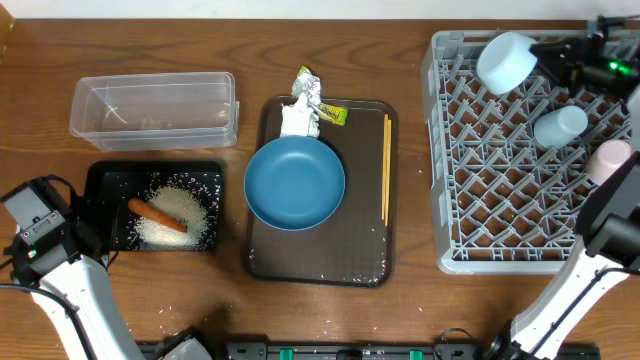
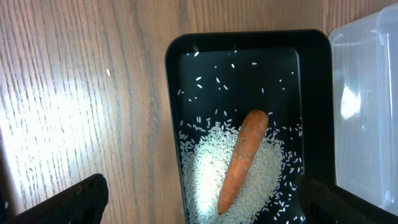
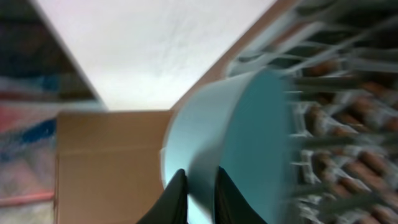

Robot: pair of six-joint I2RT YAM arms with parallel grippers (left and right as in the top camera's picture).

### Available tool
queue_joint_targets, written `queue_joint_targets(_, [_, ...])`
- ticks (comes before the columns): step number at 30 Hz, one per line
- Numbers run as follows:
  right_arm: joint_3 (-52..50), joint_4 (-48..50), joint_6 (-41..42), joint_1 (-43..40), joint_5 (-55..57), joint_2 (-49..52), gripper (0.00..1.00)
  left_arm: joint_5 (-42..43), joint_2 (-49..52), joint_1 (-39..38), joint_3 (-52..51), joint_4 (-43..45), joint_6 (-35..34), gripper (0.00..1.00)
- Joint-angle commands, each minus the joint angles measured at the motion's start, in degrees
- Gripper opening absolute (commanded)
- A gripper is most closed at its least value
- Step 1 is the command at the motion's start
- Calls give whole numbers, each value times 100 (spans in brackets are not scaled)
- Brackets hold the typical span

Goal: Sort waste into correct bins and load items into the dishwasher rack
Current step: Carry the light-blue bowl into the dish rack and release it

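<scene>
My right gripper point(image 3: 200, 193) is shut on the rim of the small light-blue bowl point(image 3: 249, 137). It holds the bowl point(image 1: 507, 60) tilted over the far left corner of the grey dishwasher rack point(image 1: 500, 200). A whitish cup point(image 1: 560, 126) lies in the rack. On the brown tray point(image 1: 320, 265) sit the large blue bowl point(image 1: 295, 183), chopsticks point(image 1: 386, 167), tissue point(image 1: 298, 120), foil point(image 1: 308, 85) and a yellow-green packet point(image 1: 332, 114). The black bin point(image 2: 177, 93) holds rice point(image 2: 208, 168) and the carrot point(image 2: 242, 158). My left gripper point(image 2: 205, 205) hangs open above them.
The clear plastic tub point(image 1: 155, 108) stands behind the black bin, close against it, with only a few scraps inside. A pinkish cup point(image 1: 610, 160) sits at the rack's right edge. Loose rice grains lie scattered on the tray and on the table near the bin.
</scene>
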Motion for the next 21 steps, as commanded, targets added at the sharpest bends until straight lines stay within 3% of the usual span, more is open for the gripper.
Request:
queue_joint_targets(1, [-22, -142, -157, -68, 581, 74, 13, -28, 20, 24, 118, -15, 11, 98])
queue_joint_targets(9, [-17, -542, -328, -385, 660, -79, 16, -28, 20, 24, 118, -13, 11, 98])
queue_joint_targets(14, [-15, -973, -640, -479, 1434, -745, 25, -28, 20, 24, 118, -13, 11, 98])
queue_joint_targets(21, [-15, -1528, -1091, -74, 2944, -2334, 75, -28, 20, 24, 118, -13, 11, 98])
